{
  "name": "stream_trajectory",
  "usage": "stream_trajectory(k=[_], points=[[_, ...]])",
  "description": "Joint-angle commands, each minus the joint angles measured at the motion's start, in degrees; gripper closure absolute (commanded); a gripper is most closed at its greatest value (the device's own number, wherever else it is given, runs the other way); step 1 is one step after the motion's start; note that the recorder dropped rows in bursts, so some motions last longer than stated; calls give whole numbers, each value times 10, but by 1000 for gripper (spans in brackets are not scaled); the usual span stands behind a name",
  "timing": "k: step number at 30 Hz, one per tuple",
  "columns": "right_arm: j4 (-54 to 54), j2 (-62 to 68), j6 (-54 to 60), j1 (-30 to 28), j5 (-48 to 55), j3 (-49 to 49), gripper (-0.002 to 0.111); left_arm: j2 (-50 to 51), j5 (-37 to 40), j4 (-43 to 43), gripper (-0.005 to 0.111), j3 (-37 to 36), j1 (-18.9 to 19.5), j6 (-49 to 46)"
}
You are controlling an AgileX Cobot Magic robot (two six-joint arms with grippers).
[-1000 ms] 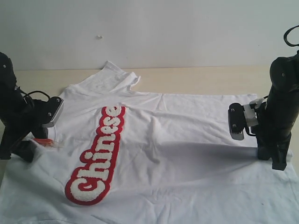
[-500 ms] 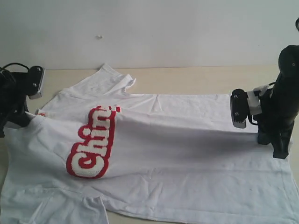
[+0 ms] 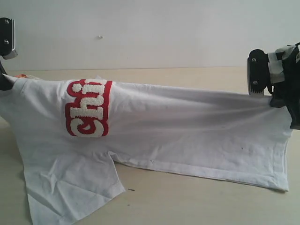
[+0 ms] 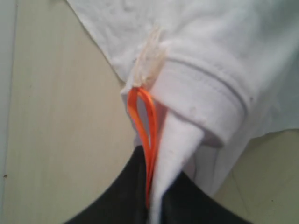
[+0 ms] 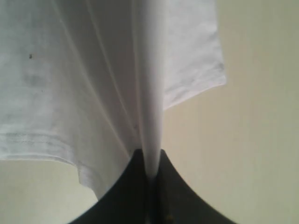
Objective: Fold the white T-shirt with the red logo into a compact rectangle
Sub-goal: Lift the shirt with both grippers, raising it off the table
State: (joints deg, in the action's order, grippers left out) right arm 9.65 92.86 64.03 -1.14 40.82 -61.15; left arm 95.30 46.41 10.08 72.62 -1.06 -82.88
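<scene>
The white T-shirt [image 3: 187,131] hangs stretched between my two grippers, above the table. Its lower sleeve [image 3: 70,187] and its hem edge rest on the table. The red logo [image 3: 89,108] drapes over the top fold at the left, with only its first letters showing. My left gripper [image 3: 3,82] [image 4: 156,168] is shut on the shirt's neck band [image 4: 205,102], together with the orange tag loop [image 4: 142,126]. My right gripper [image 3: 281,102] [image 5: 150,163] is shut on a fold of white cloth [image 5: 70,70] at the shirt's bottom end.
The tan table [image 3: 197,201] runs under the shirt and shows bare in front of it. A white wall [image 3: 140,28] stands behind. The dark arm bodies stand at the far left edge [image 3: 5,33] and far right edge [image 3: 281,70].
The left gripper has shut on the neck band. Both grippers have risen, lifting the flat shirt along its middle line. It now hangs doubled and part of the logo has gone behind the fold.
</scene>
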Motion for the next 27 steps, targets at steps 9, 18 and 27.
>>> stream_trajectory(k=[9, 18, 27], points=[[7, -87, 3, -2, -8, -20, 108, -70, -18, -25, 107, 0, 4, 58], [-73, -109, 64, -2, 89, -100, 108, -117, 17, -25, 107, 26, 4, 69], [-66, -114, 63, -2, 98, -103, 108, -129, 29, -1, 107, 52, 4, 71]])
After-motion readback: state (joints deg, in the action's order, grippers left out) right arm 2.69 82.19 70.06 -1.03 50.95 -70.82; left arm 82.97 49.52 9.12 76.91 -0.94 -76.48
